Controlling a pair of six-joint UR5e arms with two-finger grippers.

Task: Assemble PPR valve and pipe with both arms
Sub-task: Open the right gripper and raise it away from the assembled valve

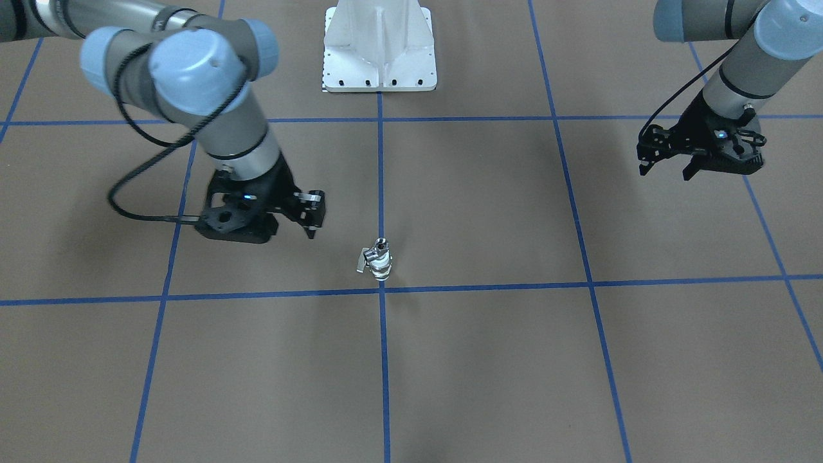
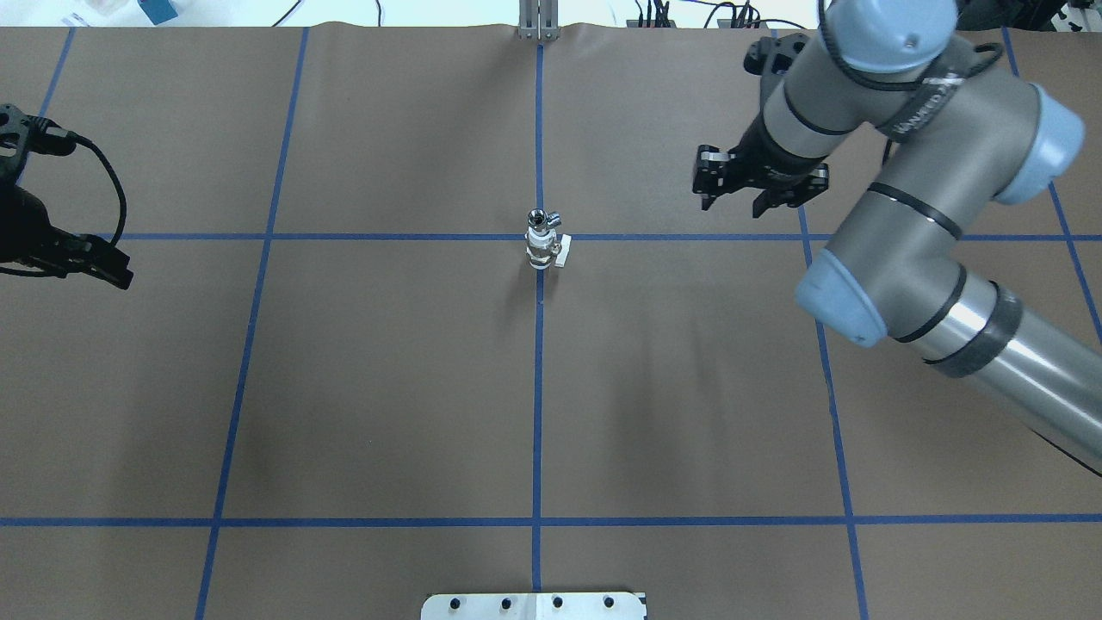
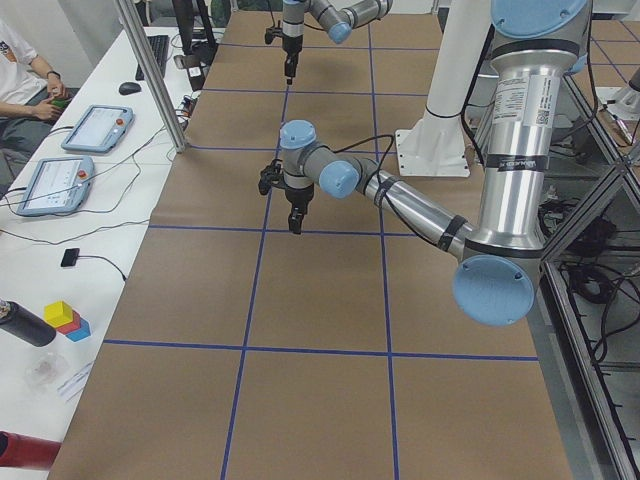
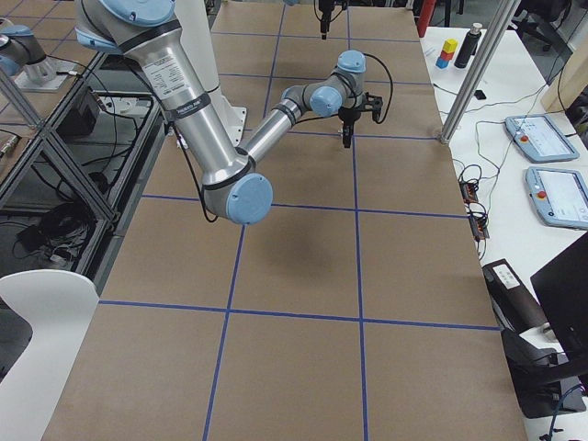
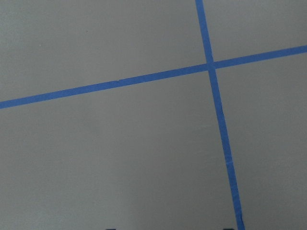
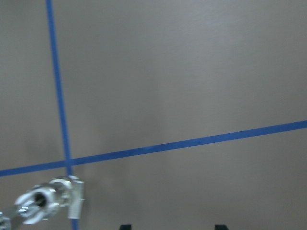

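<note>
1. The PPR valve (image 1: 381, 269) stands on end near my right claw (image 2: 732, 207), in the stretch between it and my left claw (image 1: 665, 173). The pipe (image 1: 379, 247) sits on top of it. They look joined, but the wrist view of them is blurred, so I cannot tell whether the pipe is fully seated.
2. The stack is tall and narrow on a small foot. If I brush it from the side, I expect it to topple and roll across the table (image 2: 387, 387).
3. The valve's white lever (image 2: 561, 251) sticks out toward my right claw. A finger coming in level could catch it first. That might turn the lever or spin the whole stack instead of gripping it.
4. My right claw is spread wide with nothing in it, hanging above the table. If I close it on the chrome pipe and not the white ring ends, the smooth metal may slip. That pull could also work the pipe loose.
5. My left claw is also spread and empty, well away on the far side of the stack. If both claws come in together on something this small, their fingers could knock into each other.
6. A grip set too high would probably tilt the stack as it lifts.
</note>
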